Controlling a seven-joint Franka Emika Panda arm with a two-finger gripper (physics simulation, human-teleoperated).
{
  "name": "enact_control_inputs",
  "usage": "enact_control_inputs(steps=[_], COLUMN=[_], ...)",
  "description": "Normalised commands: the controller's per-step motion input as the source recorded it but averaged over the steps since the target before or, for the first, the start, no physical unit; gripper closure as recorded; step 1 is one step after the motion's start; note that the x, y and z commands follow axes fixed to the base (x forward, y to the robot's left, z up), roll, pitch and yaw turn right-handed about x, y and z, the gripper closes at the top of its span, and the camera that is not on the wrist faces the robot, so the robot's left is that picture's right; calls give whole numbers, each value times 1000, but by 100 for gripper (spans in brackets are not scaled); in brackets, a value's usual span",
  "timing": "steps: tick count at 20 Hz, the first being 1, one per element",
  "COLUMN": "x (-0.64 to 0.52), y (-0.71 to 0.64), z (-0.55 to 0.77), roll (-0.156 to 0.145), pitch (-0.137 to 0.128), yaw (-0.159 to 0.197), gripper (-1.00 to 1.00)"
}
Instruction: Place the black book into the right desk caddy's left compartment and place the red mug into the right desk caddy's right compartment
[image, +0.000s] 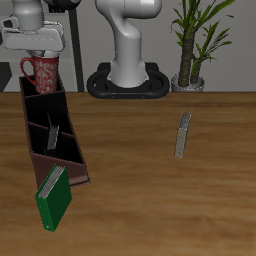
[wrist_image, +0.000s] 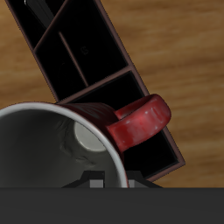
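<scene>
Nearest the tabletop's (image: 150, 200) front edge stands a green book (image: 54, 197), just in front of the near end of the right desk caddy (image: 72, 148).

That caddy is the largest thing in play: a long, narrow brown tray running from near the front edge toward the tabletop's back corner. The black book (image: 52, 137) already appears to stand in the near end section of it, so that half of the task looks done, though it is too small here to be sure.

Above the caddy's far end hangs the gripper (image: 40, 50), its fingers closed on the rim of the red mug (image: 41, 73). In the wrist view the mug (wrist_image: 61, 140) fills the foreground, its handle (wrist_image: 140, 121) jutting out over the small end section, the right compartment (wrist_image: 140, 131).

My worry is that handle. The end section looks only a little wider than the mug, so the loop may catch on the wall or the divider during lowering, tipping the mug or leaving it perched on the rim. The mug's body also seems to sit off the compartment's centre, partly over the caddy's wall; released there, it could topple onto the tabletop. A grip on the rim alone may also let it swing.

A small grey object (image: 182, 134) stands well apart, toward the tabletop's middle.
</scene>
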Motion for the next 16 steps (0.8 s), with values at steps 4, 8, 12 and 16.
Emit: enact_control_inputs(steps=[4,8,12,16], x=[-39,-37,19,22], y=[21,68,-13,-78], z=[-137,-167,-182,-119], roll=[-21,2,-23,-22], pitch=[15,28,43,40], yaw=[20,41,36,13], gripper=[100,100,100,100])
